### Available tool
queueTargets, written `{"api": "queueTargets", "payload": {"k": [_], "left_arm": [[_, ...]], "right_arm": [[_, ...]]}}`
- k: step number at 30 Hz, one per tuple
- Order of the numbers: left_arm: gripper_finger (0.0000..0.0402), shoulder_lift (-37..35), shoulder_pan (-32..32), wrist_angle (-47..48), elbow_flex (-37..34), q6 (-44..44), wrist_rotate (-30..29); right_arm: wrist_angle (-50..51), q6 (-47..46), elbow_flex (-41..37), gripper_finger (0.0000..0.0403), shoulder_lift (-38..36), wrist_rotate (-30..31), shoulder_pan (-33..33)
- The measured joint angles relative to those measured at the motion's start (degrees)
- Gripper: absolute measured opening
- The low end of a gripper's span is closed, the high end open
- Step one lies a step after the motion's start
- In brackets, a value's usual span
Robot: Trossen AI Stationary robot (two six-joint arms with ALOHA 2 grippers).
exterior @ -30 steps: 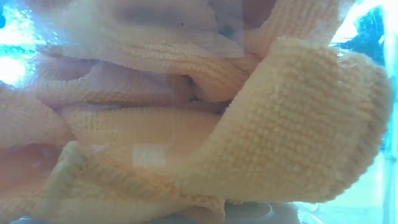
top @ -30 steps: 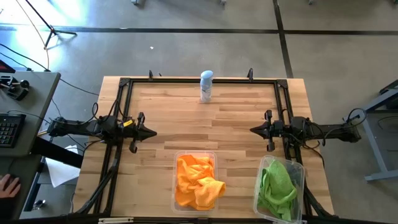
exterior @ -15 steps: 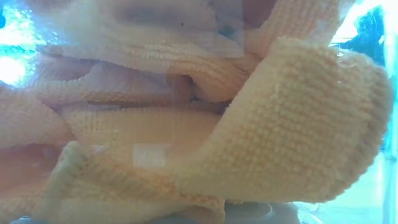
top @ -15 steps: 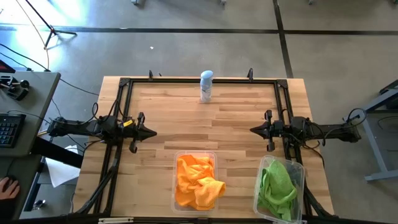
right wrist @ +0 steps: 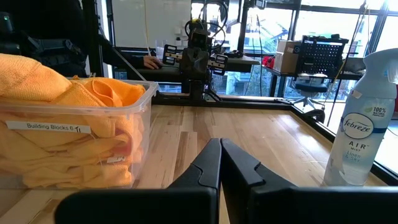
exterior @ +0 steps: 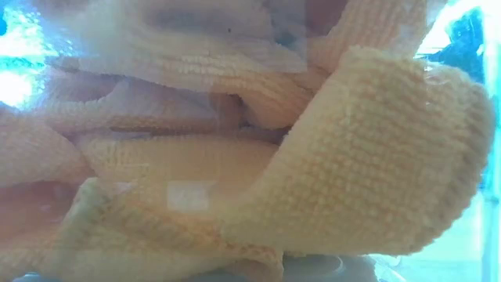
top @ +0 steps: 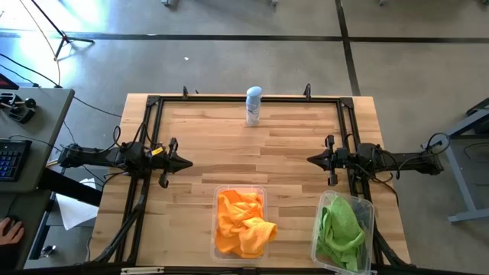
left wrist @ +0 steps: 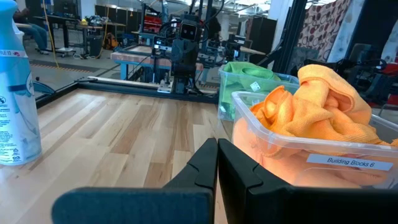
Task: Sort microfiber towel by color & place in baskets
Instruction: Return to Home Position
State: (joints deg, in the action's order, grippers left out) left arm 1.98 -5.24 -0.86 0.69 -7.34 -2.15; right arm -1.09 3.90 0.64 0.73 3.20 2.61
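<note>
Several orange towels [top: 241,221] lie heaped in a clear basket [top: 218,192] near the table's near edge, centre; they fill the low view [exterior: 250,157] and show in both wrist views [left wrist: 317,106] [right wrist: 68,93]. Lime green towels [top: 341,228] fill the second clear basket [top: 368,208] at the near right; its rim shows in the left wrist view [left wrist: 249,73]. My left gripper [top: 186,162] rests shut at the table's left side, and my right gripper [top: 312,159] rests shut at the right side; both are apart from the baskets.
A white-and-blue spray bottle [top: 254,105] stands near the far edge, centre. A black frame [top: 244,99] runs round the tabletop. Bare wood lies between the two grippers. A person's hand [top: 9,229] and a keyboard [top: 14,156] sit at a desk off the table's left.
</note>
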Motion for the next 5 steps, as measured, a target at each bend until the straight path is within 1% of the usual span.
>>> {"api": "queueTargets", "payload": {"k": [5], "left_arm": [[0.0000,0.0,0.0,0.0,0.0,0.0,0.0]], "right_arm": [[0.0,0.0,0.0,0.0000,0.0,0.0,0.0]]}}
